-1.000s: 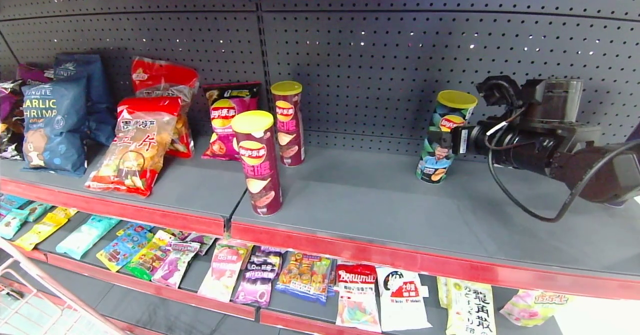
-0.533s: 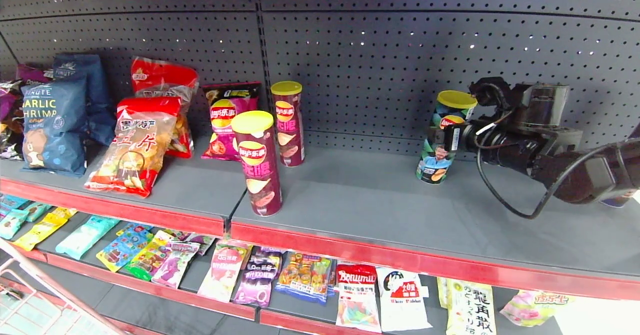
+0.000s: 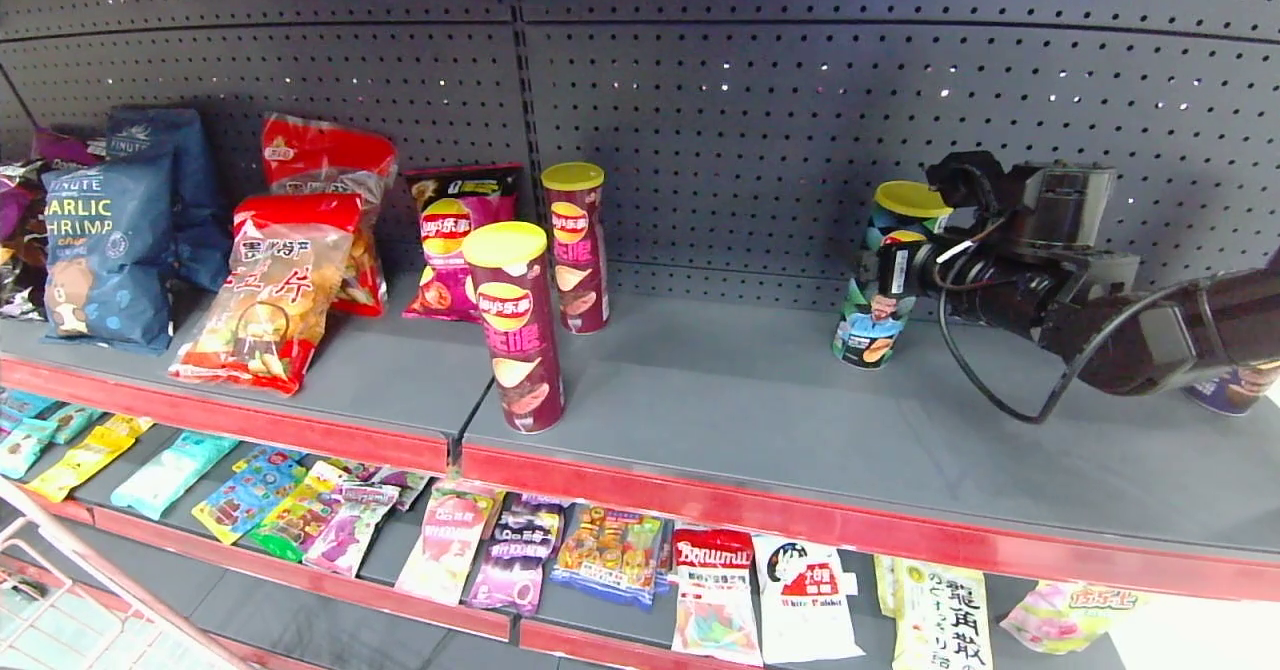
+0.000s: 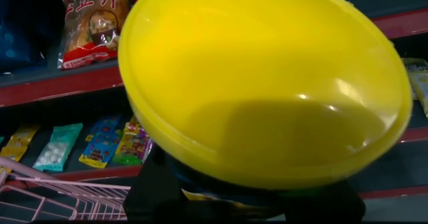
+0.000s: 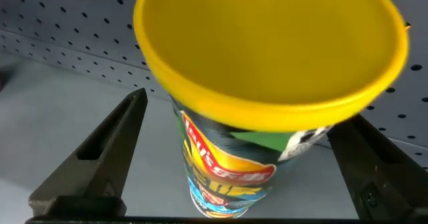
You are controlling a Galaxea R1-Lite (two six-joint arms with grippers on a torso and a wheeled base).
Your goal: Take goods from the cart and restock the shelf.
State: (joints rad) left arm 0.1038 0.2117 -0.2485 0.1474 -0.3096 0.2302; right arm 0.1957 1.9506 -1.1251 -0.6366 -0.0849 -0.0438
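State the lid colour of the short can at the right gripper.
Yellow plastic lid on the short green-and-blue can; clearest in the right wrist view.

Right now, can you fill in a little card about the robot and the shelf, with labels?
Right hand: open, a finger on each side of the green can
Green can: upright on the grey shelf, lid on
Also there: front purple can, back purple can, both upright, to the robot's left
Left wrist view: a yellow lid very close
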